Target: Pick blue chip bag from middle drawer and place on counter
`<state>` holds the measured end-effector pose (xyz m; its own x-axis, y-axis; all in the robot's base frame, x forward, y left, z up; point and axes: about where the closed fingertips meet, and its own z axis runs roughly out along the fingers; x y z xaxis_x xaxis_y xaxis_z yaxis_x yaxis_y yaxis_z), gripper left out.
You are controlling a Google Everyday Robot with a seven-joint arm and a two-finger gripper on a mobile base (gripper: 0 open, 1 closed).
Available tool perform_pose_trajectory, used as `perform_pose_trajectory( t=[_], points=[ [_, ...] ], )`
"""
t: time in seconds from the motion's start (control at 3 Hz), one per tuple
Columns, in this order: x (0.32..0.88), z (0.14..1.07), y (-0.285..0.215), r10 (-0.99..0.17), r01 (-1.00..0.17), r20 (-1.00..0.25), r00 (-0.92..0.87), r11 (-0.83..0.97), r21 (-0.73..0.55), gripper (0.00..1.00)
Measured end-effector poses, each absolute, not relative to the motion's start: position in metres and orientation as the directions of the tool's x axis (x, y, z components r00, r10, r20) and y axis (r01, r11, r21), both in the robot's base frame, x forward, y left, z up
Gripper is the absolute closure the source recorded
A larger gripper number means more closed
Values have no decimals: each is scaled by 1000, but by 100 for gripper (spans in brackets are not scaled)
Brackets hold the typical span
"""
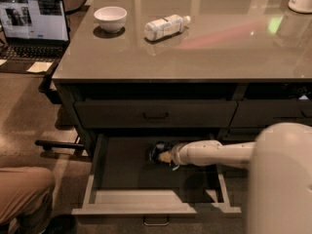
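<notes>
The middle drawer [146,197] is pulled open below the counter [195,52]; it has a dark floor, pale inner walls and a silver loop handle at the front. The blue chip bag [156,150] is held in my gripper above the drawer floor. My white arm reaches in from the right, and my gripper [165,155] is closed on the bag's right side. The gripper's tip partly hides the bag.
On the counter lie a clear plastic bottle [165,27] and a white bowl [110,18]. A shut dark drawer front [156,114] sits above the open drawer. An open laptop [33,23] stands at the left. A person's knee [24,189] is at lower left.
</notes>
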<state>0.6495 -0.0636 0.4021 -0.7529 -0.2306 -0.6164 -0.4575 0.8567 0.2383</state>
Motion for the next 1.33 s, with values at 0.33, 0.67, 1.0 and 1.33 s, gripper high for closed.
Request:
perform_pose_trajectory(
  t=[0.33, 0.67, 1.0, 1.33],
  points=[
    [606, 423, -86, -341, -536, -569, -748, 816, 216, 100],
    [565, 452, -117, -431, -585, -520, -737, 793, 173, 100],
    [539, 499, -144, -505, -619, -499, -704, 781, 83, 100],
    [533, 560, -167, -567, -650, -497, -657, 760, -7, 100]
  ],
)
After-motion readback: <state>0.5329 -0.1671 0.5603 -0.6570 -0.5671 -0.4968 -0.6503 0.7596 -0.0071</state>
